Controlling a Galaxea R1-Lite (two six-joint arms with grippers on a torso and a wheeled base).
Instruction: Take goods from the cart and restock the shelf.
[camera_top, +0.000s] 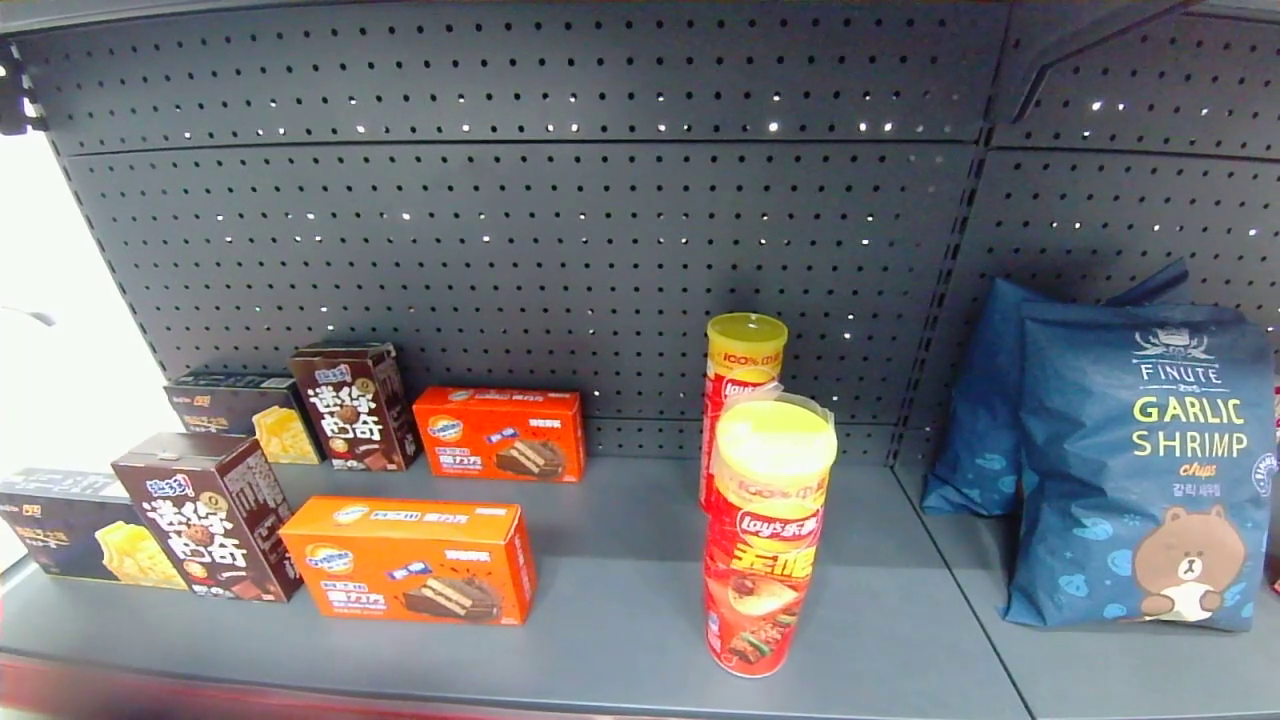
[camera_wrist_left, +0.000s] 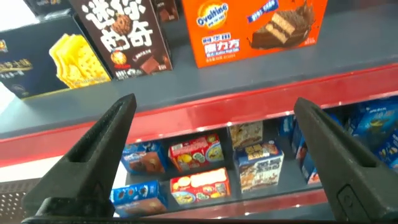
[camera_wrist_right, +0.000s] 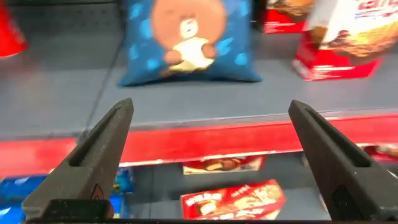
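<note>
Left gripper (camera_wrist_left: 213, 102) and right gripper (camera_wrist_right: 211, 104) both gape wide and empty, so I'd grab stock first, then fill the shelf (camera_top: 620, 560) gap.

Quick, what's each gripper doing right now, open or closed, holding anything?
Left gripper: open, holding nothing.
Right gripper: open, holding nothing.

The dark grey shelf board (camera_top: 620, 570) looks like painted sheet metal, smooth and matt. The perforated back panel (camera_top: 520, 260) at the far side has the same matt metal finish. The red front strip (camera_wrist_left: 261, 93) on the near edge has a soft sheen.

On the left, the orange boxes (camera_top: 410, 560) and brown boxes (camera_top: 205, 515) are glossy printed cardboard. The tall red chip cans (camera_top: 765, 570) have shiny wrappers and translucent yellow plastic lids (camera_top: 775, 435). On the right, the blue chip bags (camera_top: 1140, 480) are matt, crinkled film.

The left gripper (camera_wrist_left: 214, 102) and right gripper (camera_wrist_right: 210, 104) look like matt black plastic.
</note>
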